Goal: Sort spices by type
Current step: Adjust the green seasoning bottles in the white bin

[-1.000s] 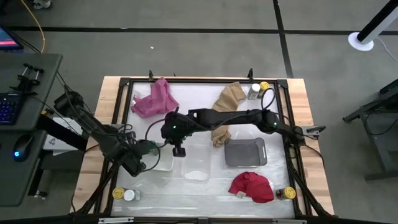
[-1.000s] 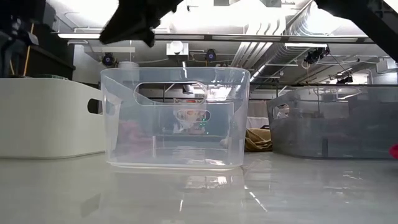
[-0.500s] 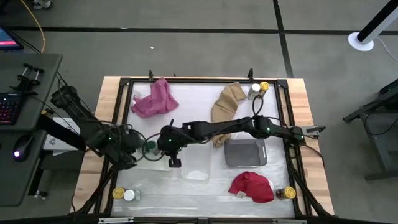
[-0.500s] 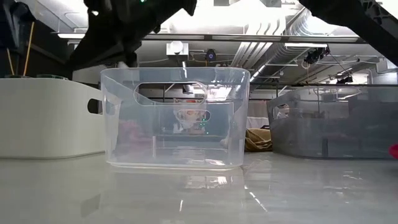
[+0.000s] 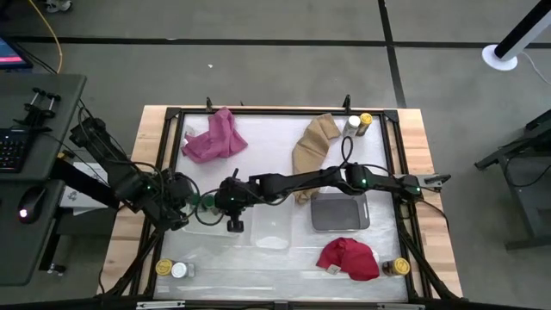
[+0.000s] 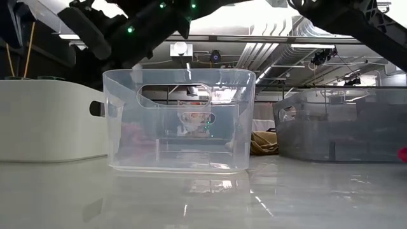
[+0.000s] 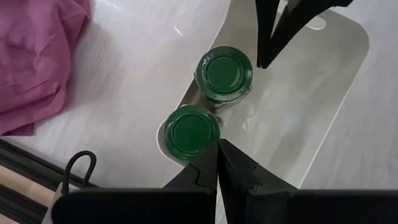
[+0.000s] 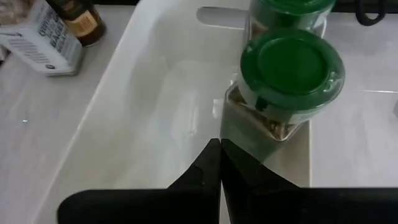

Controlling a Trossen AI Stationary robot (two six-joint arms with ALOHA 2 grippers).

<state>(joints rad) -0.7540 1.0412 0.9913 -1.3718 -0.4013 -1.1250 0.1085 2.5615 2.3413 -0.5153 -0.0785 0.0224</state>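
Over the white tray point(image 5: 225, 226) at the left-middle of the desk point(image 5: 275, 155), both arms meet. Two green-lidded jars stand upright in this tray, touching each other, close to one of its walls; in the left wrist view they are the near jar point(image 7: 189, 132) and the far jar point(image 7: 225, 73), and in the right wrist view the near one point(image 8: 291, 70) stands in front of the other point(image 8: 287, 7). The left tool point(image 7: 217, 163) hangs just above and beside the near jar with its fingers pressed together, gripping nothing. The right tool point(image 8: 219, 163) reaches in from the opposite side, also with its fingers closed on each other and empty, its tips just beside a green-lidded jar. From above, the left tool point(image 5: 191, 207) and right tool point(image 5: 231, 209) are near each other across the tray.

Elsewhere on the desk, a yellow-lidded jar point(image 5: 367, 119) and a white-lidded jar point(image 5: 352, 126) stand together at the far right corner, next to a tan cloth point(image 5: 312, 142). Another yellow-lidded jar point(image 5: 163, 268) and white-lidded jar point(image 5: 178, 270) sit side by side at the near left corner. One more amber jar point(image 5: 399, 268) is at the near right corner, beside a red cloth point(image 5: 349, 257). A grey tray point(image 5: 339, 212) lies right of centre, a clear tray point(image 6: 178, 121) is in the middle, and a pink cloth point(image 5: 213, 136) lies at the far left.
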